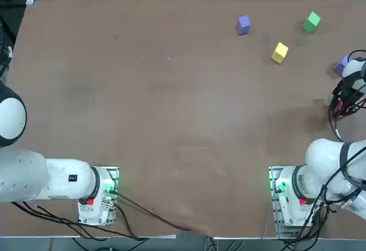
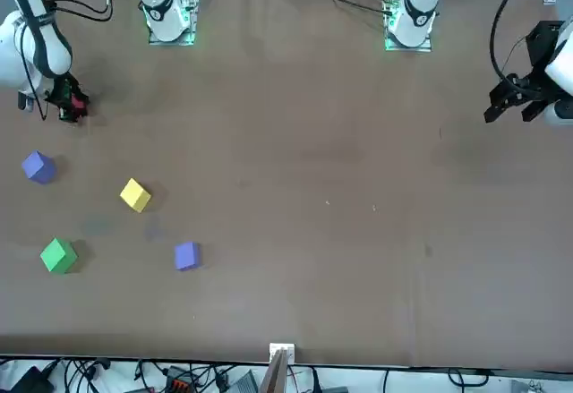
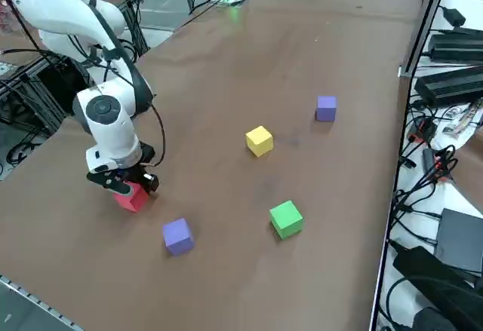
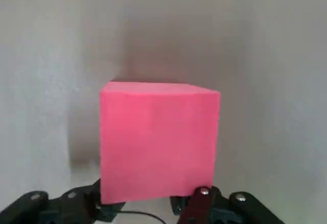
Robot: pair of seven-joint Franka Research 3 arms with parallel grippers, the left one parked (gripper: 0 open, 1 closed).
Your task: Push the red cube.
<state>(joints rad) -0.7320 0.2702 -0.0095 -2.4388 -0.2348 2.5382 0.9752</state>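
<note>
The red cube is found on the brown table, near the table's edge on the robot's right side, in the right gripper. It is a small block with flat sides, sharp corners and a dull, soft-looking skin. In the right wrist view the red cube is seen big and close, and it looks more pink there. The right gripper is partly open, with the cube held between its black fingers. In the top view the cube is mostly hidden by the arm, and only a bit of red can be seen beside the right gripper. In the front view the cube is a small red spot beside the right gripper. Other blocks of the same shape are seen in the right side view: a purple cube close by, a green cube, a yellow cube, and a second purple cube farther off. The table top is flat, smooth and plain. Black cables are seen past the table's far edge in the front, top and right side views.
</note>
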